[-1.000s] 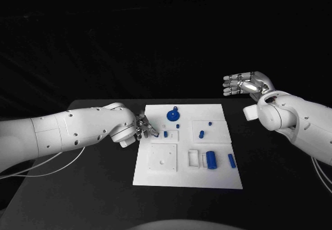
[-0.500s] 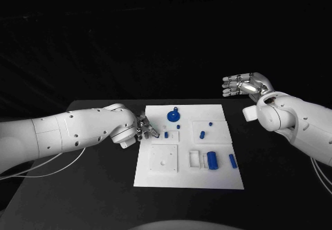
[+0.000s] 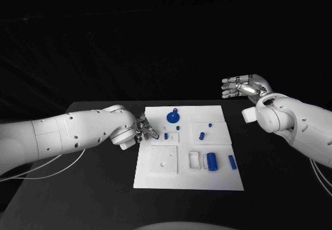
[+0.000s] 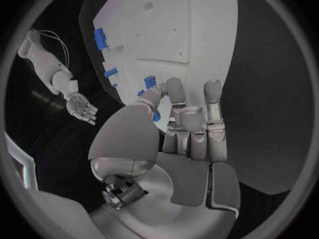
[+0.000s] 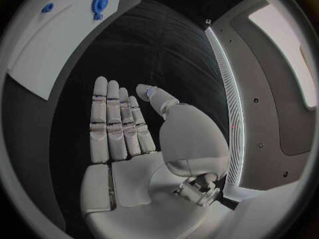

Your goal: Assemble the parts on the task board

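The white task board (image 3: 159, 177) lies in the middle of the black table. Blue parts lie on it: a round knobbed piece (image 3: 173, 115) at the far end, small pegs (image 3: 201, 135) in the middle, and a thick cylinder (image 3: 211, 160) beside a slim bar (image 3: 232, 162) nearer me. My left hand (image 3: 144, 130) is at the board's left edge, fingertips close to a small blue piece (image 3: 165, 135). In the left wrist view a bit of blue (image 4: 156, 116) shows between the thumb and a finger (image 4: 174, 93); whether it is held is unclear. My right hand (image 3: 243, 86) is raised off to the board's right, fingers spread, holding nothing.
The board carries raised white square blocks, one (image 3: 163, 158) with a hole at its near left. Black tabletop (image 3: 83, 191) surrounds the board on all sides. A thin cable (image 3: 48, 167) trails under my left arm.
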